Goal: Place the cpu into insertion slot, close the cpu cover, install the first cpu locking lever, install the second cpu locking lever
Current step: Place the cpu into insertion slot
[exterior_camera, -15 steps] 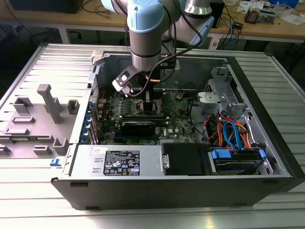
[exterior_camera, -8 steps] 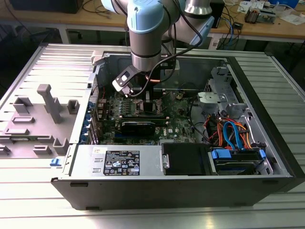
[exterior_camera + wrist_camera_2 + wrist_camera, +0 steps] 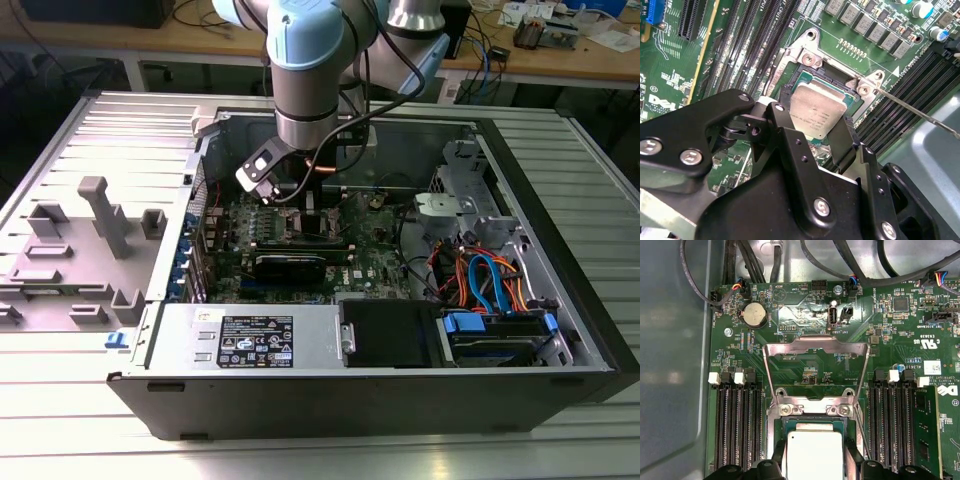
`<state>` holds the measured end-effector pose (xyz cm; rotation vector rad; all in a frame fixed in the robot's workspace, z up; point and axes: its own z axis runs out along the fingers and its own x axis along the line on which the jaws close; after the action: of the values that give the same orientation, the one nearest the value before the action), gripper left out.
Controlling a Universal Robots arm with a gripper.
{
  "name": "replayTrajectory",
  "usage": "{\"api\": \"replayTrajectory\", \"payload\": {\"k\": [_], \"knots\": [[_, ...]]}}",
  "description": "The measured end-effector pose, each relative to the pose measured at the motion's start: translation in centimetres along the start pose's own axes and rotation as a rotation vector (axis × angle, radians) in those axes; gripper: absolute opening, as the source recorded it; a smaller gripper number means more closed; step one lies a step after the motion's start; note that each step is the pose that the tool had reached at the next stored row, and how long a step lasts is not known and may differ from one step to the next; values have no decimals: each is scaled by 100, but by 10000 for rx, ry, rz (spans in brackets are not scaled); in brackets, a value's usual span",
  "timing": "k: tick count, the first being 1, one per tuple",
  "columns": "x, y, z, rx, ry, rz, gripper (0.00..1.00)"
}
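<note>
- One open computer case (image 3: 300, 395) sits on our ribbed metal table (image 3: 60, 440), with wooden workbenches (image 3: 590, 62) behind.
- Inside, we see the claw (image 3: 814, 116) clamped on the cpu (image 3: 817, 106) at the insertion slot (image 3: 807, 80). The cpu cover (image 3: 815, 343) stands open.

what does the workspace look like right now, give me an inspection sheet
surface: ribbed metal table carrying an open computer case, with a green circuit board inside
job's things: chip sits in the socket; cover swung open, off the chip; thin lever sticks out free beside the socket
clutter: grey holder blocks at the exterior view's left of the case
grippers: gripper low over the socket, at the chip
cables: orange and blue cables in the case; black cables by the board
surroundings: wooden workbench behind
</note>
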<state>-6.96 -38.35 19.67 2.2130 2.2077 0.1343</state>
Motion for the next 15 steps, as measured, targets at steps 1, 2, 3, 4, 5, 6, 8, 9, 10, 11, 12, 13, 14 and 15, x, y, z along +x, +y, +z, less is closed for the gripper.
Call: {"api": "replayTrajectory", "payload": {"k": [1, 2, 3, 4, 5, 6, 8, 9, 10, 11, 12, 13, 14, 15], "knots": [[0, 0, 1, -1, 2, 0, 54], [0, 0, 1, 0, 6, 1, 54], [0, 0, 0, 0, 24, 2, 54], [-1, 0, -1, 0, 59, 3, 54], [-1, -1, -1, 2, 73, 6, 54], [-2, -1, -1, 10, 83, 6, 54], [-8, -4, -9, 15, 137, 10, 54], [-8, -4, -9, 6, 153, 13, 54], [-10, -4, -10, 4, 159, 13, 54], [-10, -4, -10, 5, 164, 13, 54], [-11, -4, -11, 7, 170, 14, 54], [-11, -4, -11, 8, 175, 14, 54], [-13, -4, -12, 8, 185, 15, 54], [-14, -4, -13, -2, 203, 18, 54]]}}
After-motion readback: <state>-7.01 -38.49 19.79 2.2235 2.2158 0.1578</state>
